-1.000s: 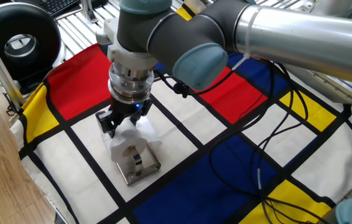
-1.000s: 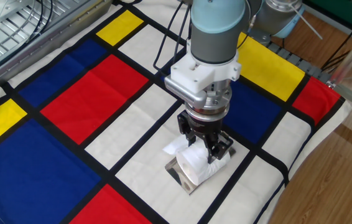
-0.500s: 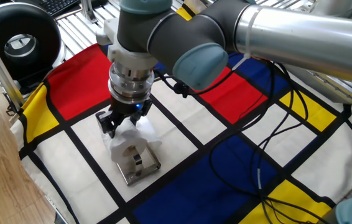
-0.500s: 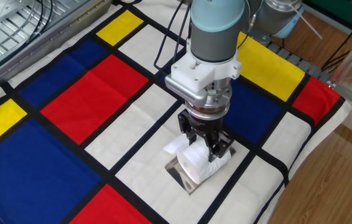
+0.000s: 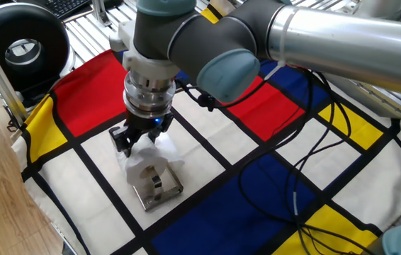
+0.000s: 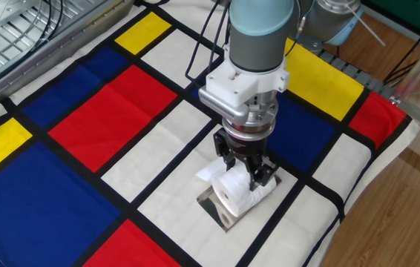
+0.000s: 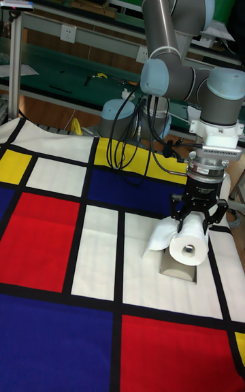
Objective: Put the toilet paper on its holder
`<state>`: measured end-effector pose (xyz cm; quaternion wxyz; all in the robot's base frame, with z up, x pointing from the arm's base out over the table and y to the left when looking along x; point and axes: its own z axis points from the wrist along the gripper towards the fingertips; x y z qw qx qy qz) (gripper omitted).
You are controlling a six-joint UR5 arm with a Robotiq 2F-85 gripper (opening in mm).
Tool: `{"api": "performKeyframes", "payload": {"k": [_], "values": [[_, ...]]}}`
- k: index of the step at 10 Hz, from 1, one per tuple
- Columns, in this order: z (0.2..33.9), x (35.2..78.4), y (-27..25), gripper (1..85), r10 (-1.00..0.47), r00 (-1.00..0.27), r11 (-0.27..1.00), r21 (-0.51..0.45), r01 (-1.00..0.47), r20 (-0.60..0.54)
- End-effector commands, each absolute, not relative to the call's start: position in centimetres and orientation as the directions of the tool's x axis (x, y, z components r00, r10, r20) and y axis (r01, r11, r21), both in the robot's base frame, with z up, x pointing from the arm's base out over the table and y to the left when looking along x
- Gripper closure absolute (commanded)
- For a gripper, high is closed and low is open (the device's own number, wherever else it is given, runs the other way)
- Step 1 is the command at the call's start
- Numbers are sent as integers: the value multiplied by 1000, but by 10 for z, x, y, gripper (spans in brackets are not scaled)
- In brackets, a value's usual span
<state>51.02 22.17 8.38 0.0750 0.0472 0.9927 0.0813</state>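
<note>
1. I have the claw (image 6: pixel 245 166) pointing straight down over the white square of the checked cloth (image 6: pixel 106 111) that covers the tabletop, close to the edge that borders the wooden floor (image 6: pixel 388 222).
2. The claw is clamped on the toilet paper (image 7: pixel 189 245); its dark fingers (image 7: pixel 179 217) press the roll from both sides, as the tall fixed view shows best.
3. The roll lies on its side in the grip, and in the tall fixed view its open core faces the camera.
4. A loose sheet of paper (image 7: pixel 158 237) trails off the roll and rests on the cloth just beside it.
5. The holder (image 5: pixel 156 188) lies flat on the same white square, directly under the roll; its shiny plate sticks out past the paper at the roll's open-core end.
6. In one fixed view I see a short metal piece standing up from the plate, right against the white paper (image 5: pixel 142 166). I cannot tell whether the roll is threaded onto it or only touching it.
7. From the other fixed view the roll (image 6: pixel 234 195) sits on the plate (image 6: pixel 215 208), with the plate's corner showing below it.
8. Black cables (image 5: pixel 307 149) run across the blue and white squares behind the arm, well apart from the roll.
9. A round black object (image 5: pixel 25 46) stands beyond the red corner of the cloth.
</note>
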Motion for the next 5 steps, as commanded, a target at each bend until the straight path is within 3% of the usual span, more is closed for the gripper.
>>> {"api": "performKeyframes", "payload": {"k": [1, 5], "values": [[84, 504, 221, 843, 118, -984, 981, 171, 95, -134], [80, 502, 231, 843, 135, -981, 979, 169, 111, -139]]}}
